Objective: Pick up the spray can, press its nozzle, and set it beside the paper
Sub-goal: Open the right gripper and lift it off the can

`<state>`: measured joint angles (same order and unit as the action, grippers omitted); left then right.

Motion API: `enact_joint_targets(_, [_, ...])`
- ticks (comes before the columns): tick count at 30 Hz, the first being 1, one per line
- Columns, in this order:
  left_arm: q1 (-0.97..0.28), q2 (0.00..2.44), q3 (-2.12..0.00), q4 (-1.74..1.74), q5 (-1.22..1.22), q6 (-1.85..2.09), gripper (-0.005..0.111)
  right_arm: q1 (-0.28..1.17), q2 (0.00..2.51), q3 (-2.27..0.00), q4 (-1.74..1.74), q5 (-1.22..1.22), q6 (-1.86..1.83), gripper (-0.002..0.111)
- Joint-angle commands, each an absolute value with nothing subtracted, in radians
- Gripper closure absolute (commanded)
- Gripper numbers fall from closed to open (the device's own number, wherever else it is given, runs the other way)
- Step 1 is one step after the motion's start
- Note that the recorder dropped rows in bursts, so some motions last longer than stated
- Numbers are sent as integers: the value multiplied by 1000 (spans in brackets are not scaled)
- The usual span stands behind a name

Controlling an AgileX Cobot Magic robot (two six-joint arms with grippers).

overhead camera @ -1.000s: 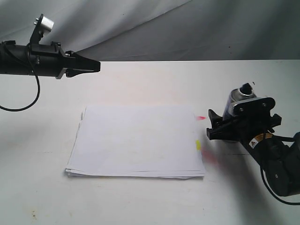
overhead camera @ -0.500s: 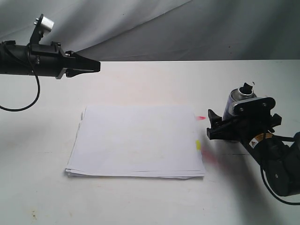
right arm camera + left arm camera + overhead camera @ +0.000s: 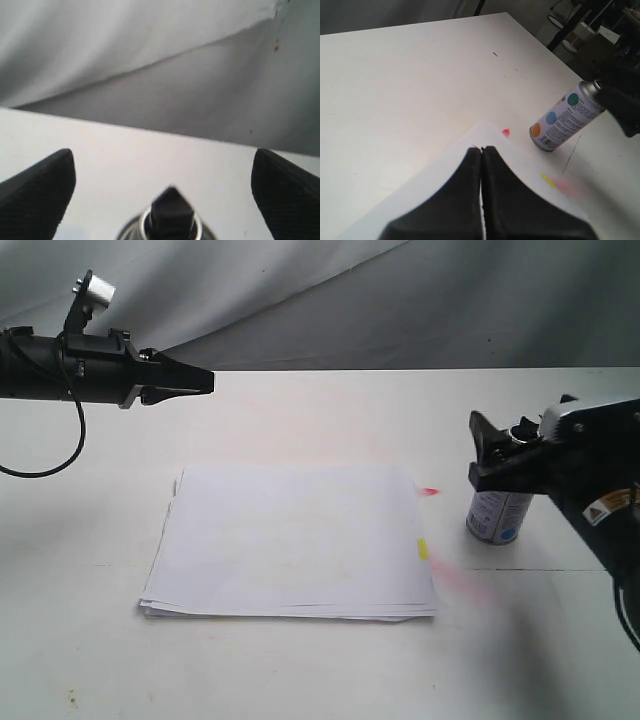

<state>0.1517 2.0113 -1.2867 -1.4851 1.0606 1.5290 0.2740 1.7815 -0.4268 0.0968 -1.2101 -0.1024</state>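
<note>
Exterior view: the spray can (image 3: 497, 517) stands upright on the white counter (image 3: 300, 410), right of centre, near the right edge of the paper (image 3: 295, 540) but not touching it. The right tool (image 3: 505, 445) sits at the level of the can top, with the nozzle (image 3: 522, 430) peeking up beside one finger. The left tool (image 3: 200, 380) hangs at the upper left, above the counter and well apart from the can. A pink-red mark (image 3: 430, 491) and a yellow mark (image 3: 423, 549) sit at the paper's right edge.

Left wrist view: the left tool (image 3: 481, 165) has its fingers pressed together and holds nothing. It hangs over the paper (image 3: 525, 170). The spray can (image 3: 562, 120) is at the right of the frame, and its label shows green, blue and orange dots.

Right wrist view: the right tool (image 3: 161, 151) has its fingers spread wide apart at the two lower corners. The nozzle (image 3: 171, 207) sits between them at bottom centre, and neither finger touches it.

Risk, as I judge it: the tool straddles the narrow top, not the body. Shutting there could slip off the dome and tip the can. It could also squeeze the nozzle sideways and fire paint at the paper. A sideways nudge could knock the can over, since nothing holds it.

Surface and room: the counter is plain matte white, with faint pink haze near the paper's right edge. A grey cloth backdrop (image 3: 300, 300) hangs behind. Dark stand legs show at the upper right of the left wrist view.
</note>
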Motion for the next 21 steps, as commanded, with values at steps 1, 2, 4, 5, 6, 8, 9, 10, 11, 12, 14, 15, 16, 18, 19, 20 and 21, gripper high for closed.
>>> enact_joint_targets(1, [151,2003,-1285,-1500,1061,1525,107,269,1572,-373,84,-1221,-105,21])
enact_joint_targets(2, [151,2003,-1285,-1500,1061,1525,107,269,1513,-365,78,-1221,-105,21])
enact_joint_targets(4, [151,2003,-1285,-1500,1061,1525,107,269,1404,-350,68,-1178,-105,21])
enact_joint_targets(5, [151,2003,-1285,-1500,1061,1525,107,269,1342,-343,62,-1140,-105,21])
enact_joint_targets(6, [151,2003,-1285,-1500,1061,1525,107,269,1278,-336,57,-1097,-105,21])
enact_joint_targets(8, [151,2003,-1285,-1500,1061,1525,107,269,1160,-335,47,-988,-105,22])
enact_joint_targets(9, [151,2003,-1285,-1500,1061,1525,107,269,1091,-335,45,-928,-109,22])
enact_joint_targets(10, [151,2003,-1285,-1500,1061,1525,107,269,1024,-335,43,-879,-112,23])
enact_joint_targets(11, [151,2003,-1285,-1500,1061,1525,107,269,955,-335,43,-814,-120,23])
enact_joint_targets(12, [151,2003,-1285,-1500,1061,1525,107,269,885,-335,43,-745,-133,24])
enact_joint_targets(14, [151,2003,-1285,-1500,1061,1525,107,269,748,-335,43,-602,-141,26])
enact_joint_targets(15, [151,2003,-1285,-1500,1061,1525,107,269,693,-335,43,-544,-141,27])
enact_joint_targets(16, [151,2003,-1285,-1500,1061,1525,107,269,638,-335,43,-484,-141,27])
enact_joint_targets(18, [151,2003,-1285,-1500,1061,1525,107,269,507,-335,43,-328,-141,30])
enact_joint_targets(19, [151,2003,-1285,-1500,1061,1525,107,269,444,-335,43,-253,-141,32])
enact_joint_targets(20, [151,2003,-1285,-1500,1061,1525,107,269,384,-335,48,-181,-141,35])
enact_joint_targets(21, [151,2003,-1285,-1500,1061,1525,107,269,328,-335,51,-114,-141,38])
